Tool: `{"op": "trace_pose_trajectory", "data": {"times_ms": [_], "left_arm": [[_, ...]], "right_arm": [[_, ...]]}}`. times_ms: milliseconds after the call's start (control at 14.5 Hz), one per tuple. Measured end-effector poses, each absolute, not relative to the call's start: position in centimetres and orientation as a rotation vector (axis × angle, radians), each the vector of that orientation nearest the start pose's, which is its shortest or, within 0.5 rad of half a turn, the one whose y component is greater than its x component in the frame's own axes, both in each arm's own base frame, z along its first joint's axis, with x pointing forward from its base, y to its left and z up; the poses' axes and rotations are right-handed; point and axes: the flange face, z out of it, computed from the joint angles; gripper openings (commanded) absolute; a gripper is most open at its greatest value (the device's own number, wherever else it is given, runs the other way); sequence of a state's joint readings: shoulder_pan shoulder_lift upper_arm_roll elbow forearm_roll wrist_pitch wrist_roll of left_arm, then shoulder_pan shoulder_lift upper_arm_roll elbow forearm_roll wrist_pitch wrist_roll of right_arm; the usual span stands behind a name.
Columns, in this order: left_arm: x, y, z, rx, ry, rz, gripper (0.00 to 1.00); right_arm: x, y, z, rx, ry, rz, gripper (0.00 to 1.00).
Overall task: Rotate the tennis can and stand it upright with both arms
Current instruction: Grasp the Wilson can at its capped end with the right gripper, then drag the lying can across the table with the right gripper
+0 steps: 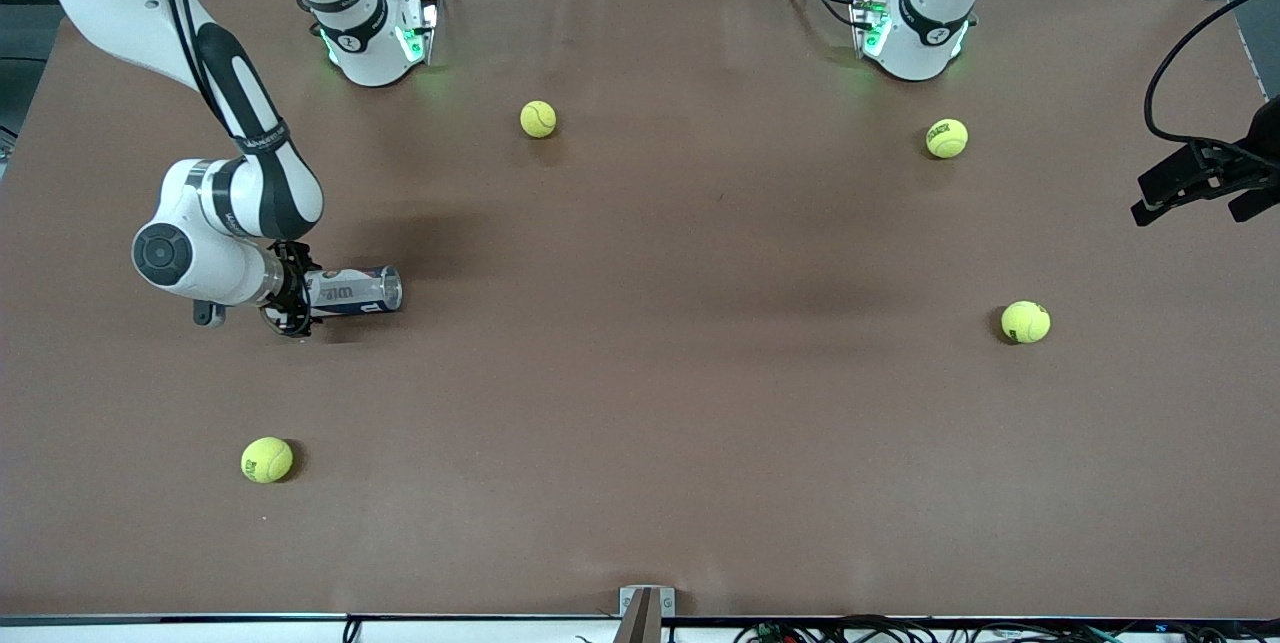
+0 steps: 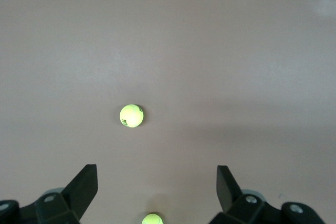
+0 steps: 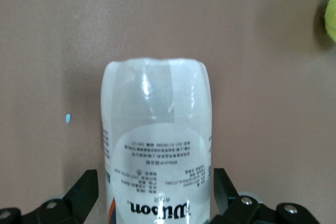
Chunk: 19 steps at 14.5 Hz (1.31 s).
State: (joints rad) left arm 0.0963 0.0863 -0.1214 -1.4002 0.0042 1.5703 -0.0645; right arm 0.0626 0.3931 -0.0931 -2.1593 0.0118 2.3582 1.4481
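The tennis can (image 1: 355, 290) lies on its side on the table toward the right arm's end, a clear tube with a navy-and-white label. In the right wrist view the can (image 3: 157, 145) runs away from the camera between the fingers. My right gripper (image 1: 290, 300) is low at one end of the can, open, with a finger (image 3: 84, 192) on each side of it and a thin gap at each. My left gripper (image 1: 1190, 208) hangs open and empty in the air over the left arm's end of the table, waiting; it also shows in the left wrist view (image 2: 157, 174).
Several yellow-green tennis balls lie loose: one (image 1: 538, 119) near the right arm's base, one (image 1: 946, 138) near the left arm's base, one (image 1: 1025, 321) below the left gripper, one (image 1: 267, 459) nearer the camera than the can. The brown table's edge (image 1: 640, 613) runs along the bottom.
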Motion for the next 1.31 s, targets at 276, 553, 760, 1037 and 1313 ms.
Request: {"op": "trace_pose_trajectory", "data": {"times_ms": [276,553,760,1037,1313], "left_arm": [[58.1,-1.0,65.6,-3.148,-0.064,-0.132,1.0],[58.1,-1.0,65.6,-3.148,-0.064,-0.132,1.0],[58.1,-1.0,65.6,-3.148,-0.064,-0.132,1.0],[58.1,-1.0,65.6,-3.148,-0.064,-0.132,1.0],[58.1,-1.0,65.6,-3.148,-0.064,-0.133,1.0]], "right_arm": [[54.4,-1.4,19.6,-2.432,2.215,0.224,0.62],[54.4,-1.3,20.0,-2.442,2.22,0.251,0.57],[54.5,-0.3,20.7,-2.492,2.225,0.35,0.57],[57.3,4.7,25.4,-2.505,2.237,0.424,0.57],[58.9,13.3,29.5,-2.418,2.268,0.372,0.58]]}}
